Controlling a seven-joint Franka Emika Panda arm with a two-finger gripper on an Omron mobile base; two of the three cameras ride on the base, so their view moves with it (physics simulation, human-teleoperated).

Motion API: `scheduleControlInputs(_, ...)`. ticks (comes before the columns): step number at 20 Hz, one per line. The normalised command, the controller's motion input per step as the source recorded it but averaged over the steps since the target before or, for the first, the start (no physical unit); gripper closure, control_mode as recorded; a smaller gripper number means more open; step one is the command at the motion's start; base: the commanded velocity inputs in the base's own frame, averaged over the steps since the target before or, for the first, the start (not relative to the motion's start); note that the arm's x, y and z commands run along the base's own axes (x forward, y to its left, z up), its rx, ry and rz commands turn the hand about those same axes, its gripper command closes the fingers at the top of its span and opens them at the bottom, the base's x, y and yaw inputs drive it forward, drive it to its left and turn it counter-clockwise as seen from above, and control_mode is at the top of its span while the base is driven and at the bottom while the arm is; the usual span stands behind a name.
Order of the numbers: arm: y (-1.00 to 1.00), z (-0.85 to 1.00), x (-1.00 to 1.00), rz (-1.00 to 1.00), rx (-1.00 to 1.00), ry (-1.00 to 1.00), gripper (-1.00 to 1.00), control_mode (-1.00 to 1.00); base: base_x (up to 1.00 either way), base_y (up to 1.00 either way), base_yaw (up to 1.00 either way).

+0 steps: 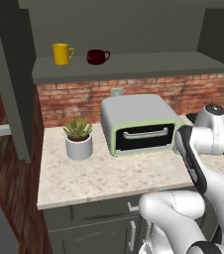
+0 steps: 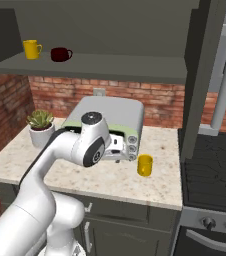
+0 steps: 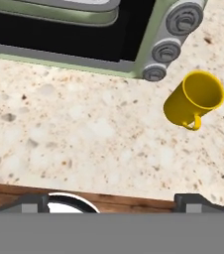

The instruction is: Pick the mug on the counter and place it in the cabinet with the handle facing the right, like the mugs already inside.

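Note:
The amber mug (image 2: 145,165) stands upright on the beige speckled counter (image 2: 105,177), just right of the toaster oven's front corner. In the hand view the mug (image 3: 193,99) sits at the upper right, with its loop handle (image 3: 196,123) turned toward the camera. My gripper (image 3: 116,202) is open, with its fingertips far apart at the bottom edge and nothing between them. It hovers in front of the oven (image 2: 116,146), left of the mug and apart from it. On the dark grey cabinet shelf (image 1: 143,67) stand a lemon-yellow mug (image 1: 62,53) and a dark red mug (image 1: 97,56), handles pointing right.
A grey-green toaster oven (image 1: 139,124) takes up the middle of the counter, and a potted succulent (image 1: 78,139) stands to its left. A black stove (image 2: 210,165) adjoins the counter on the right. A brick wall (image 1: 84,99) runs behind, with drawer fronts (image 1: 99,213) below.

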Motion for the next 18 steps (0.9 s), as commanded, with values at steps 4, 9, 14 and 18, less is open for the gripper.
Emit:
scheduleControlInputs(4, -0.33, -0.14, 0.0, -0.03, 0.0, 0.0, -1.0, -1.0, 0.0, 0.0, 0.0)
scheduleControlInputs(9, -0.3, -0.16, 0.05, -0.03, 0.0, 0.0, -1.0, -1.0, 0.0, 0.0, 0.0)
scheduleControlInputs(14, -0.3, -0.14, 0.09, -0.04, 0.0, 0.0, -1.0, -1.0, 0.0, 0.0, 0.0)
scheduleControlInputs(18, -0.25, -0.15, 0.12, -0.03, 0.0, 0.0, -1.0, -1.0, 0.0, 0.0, 0.0)
